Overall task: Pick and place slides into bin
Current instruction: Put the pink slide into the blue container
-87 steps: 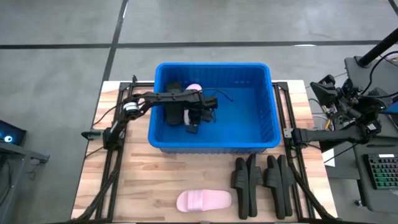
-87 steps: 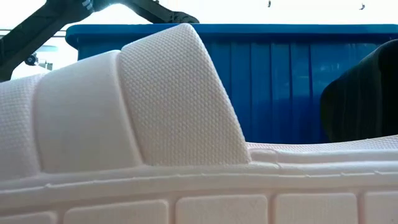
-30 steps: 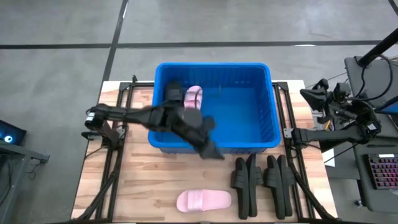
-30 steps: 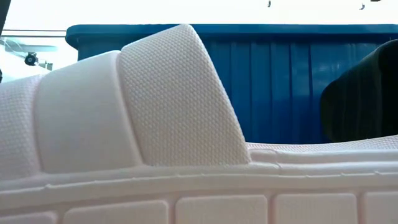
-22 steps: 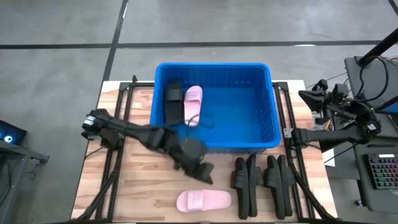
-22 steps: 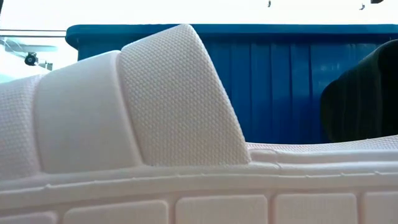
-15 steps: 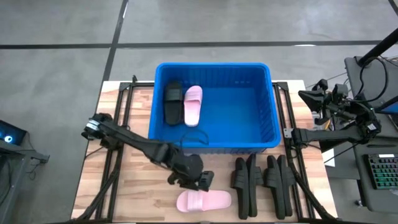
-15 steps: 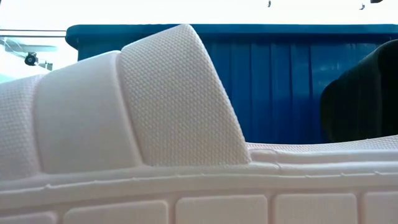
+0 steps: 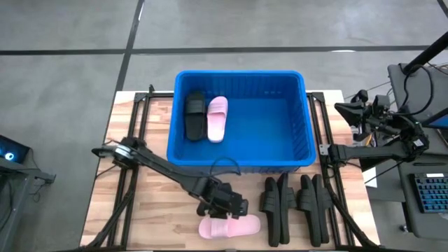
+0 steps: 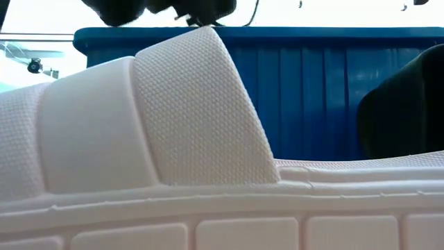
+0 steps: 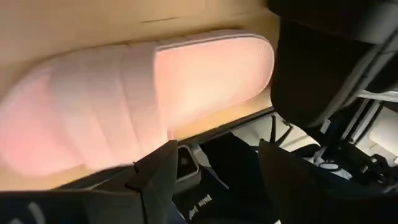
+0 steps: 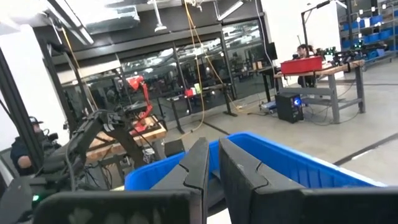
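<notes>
A pale pink slide (image 9: 229,226) lies sole down on the wooden table near its front edge, and fills the low view (image 10: 173,139). My left gripper (image 9: 234,208) hangs open just above its far side, touching nothing; the left wrist view shows the slide (image 11: 137,106) beyond the spread fingers (image 11: 214,180). Black slides (image 9: 276,203) (image 9: 311,203) stand on edge to the right. The blue bin (image 9: 308,119) holds one black slide (image 9: 194,115) and one pink slide (image 9: 217,117), lying flat side by side. My right gripper (image 12: 211,163) is shut, folded back at the table's right.
The bin's near wall (image 10: 312,83) rises right behind the pink slide. Black rails (image 9: 129,175) run along the table's left and right sides. A desk with gear and a keyboard (image 9: 427,189) stands beyond the right edge.
My left gripper has swung up from inside the bin toward the table's near edge, rolling its wrist, and now hangs just above the pink slide on the table. The slides have not moved.
</notes>
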Robot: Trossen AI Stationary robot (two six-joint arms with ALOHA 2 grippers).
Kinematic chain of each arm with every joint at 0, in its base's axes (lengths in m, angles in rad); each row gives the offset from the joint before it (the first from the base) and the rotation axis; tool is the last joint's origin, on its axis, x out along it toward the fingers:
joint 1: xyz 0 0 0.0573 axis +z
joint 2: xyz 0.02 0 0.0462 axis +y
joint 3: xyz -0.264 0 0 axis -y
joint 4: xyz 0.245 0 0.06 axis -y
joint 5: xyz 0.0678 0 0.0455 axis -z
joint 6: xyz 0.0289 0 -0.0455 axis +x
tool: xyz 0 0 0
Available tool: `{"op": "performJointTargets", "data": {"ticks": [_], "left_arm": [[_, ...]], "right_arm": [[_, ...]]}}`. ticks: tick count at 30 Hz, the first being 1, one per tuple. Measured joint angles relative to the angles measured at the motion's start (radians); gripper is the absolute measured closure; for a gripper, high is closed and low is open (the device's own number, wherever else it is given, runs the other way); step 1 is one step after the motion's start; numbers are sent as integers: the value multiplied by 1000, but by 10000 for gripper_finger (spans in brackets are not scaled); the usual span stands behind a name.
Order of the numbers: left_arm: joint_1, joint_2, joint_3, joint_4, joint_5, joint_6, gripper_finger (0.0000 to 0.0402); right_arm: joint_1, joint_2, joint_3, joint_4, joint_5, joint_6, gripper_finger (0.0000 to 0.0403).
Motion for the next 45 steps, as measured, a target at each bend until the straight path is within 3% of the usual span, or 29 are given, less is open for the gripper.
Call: {"op": "performJointTargets", "data": {"ticks": [9,18,25,32,45], "left_arm": [[-1,89,36,-16,15,-20,192],[-1,86,85,-203,16,-14,192],[-4,85,84,-98,23,-13,192],[-10,100,76,-198,46,7,192],[-12,123,70,-228,54,28,192]], "right_arm": [[0,0,0,-21,-3,14,374],[0,0,0,-26,-8,24,374],[0,0,0,-55,-8,24,374],[0,0,-1,-69,-8,24,374],[0,0,-2,-70,-8,-4,374]]}}
